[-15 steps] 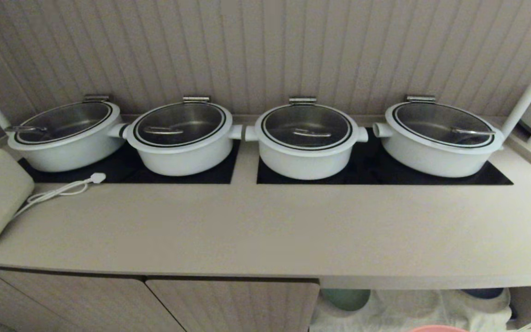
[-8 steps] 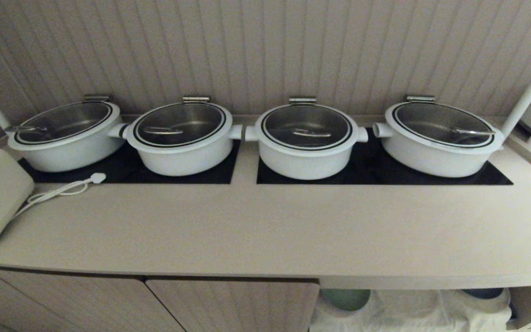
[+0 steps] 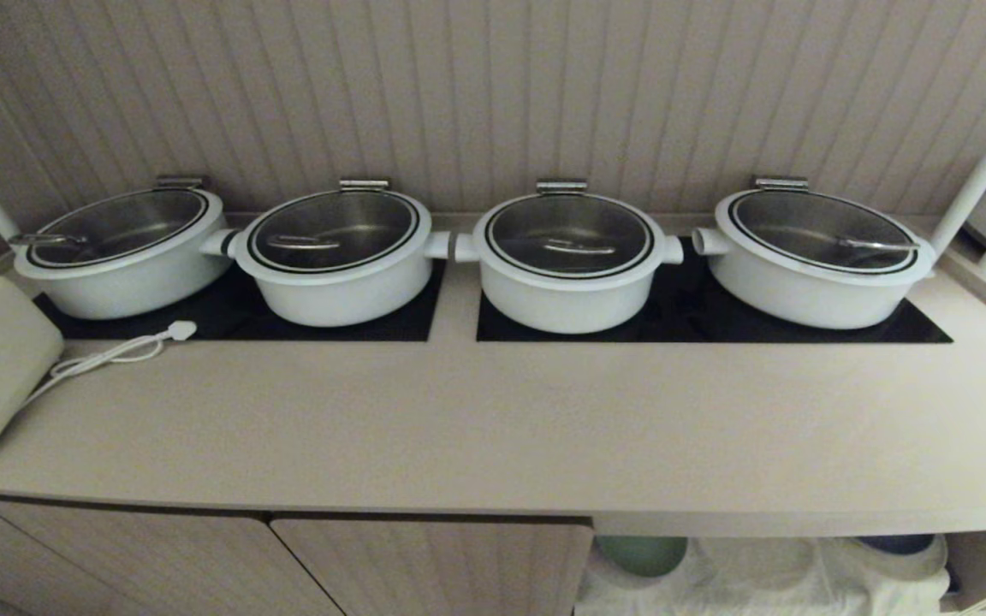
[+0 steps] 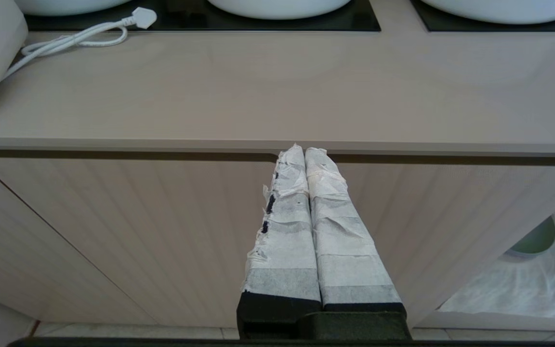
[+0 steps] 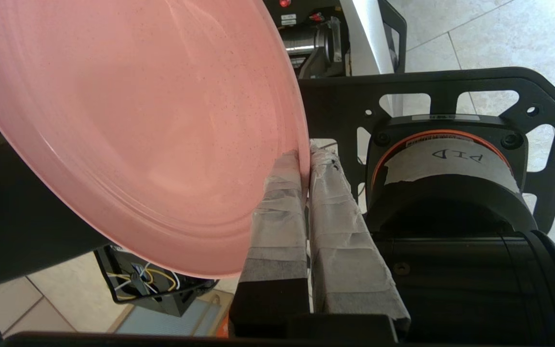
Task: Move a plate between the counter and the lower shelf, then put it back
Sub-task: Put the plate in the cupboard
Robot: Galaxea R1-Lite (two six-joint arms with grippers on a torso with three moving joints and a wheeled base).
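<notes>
Matte pink round plate [image 5: 128, 130] pinched at its rim between right gripper's [image 5: 305, 161] tape-wrapped fingers [image 5: 277, 212].

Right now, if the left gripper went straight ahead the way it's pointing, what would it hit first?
Probably the counter's front edge, or the cabinet door just under it: the shut left gripper points there, though depth is unclear.

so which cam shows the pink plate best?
Right wrist view: the pink plate fills it, its rim pinched in the right claw. Head view and left wrist view show none of it.
</notes>
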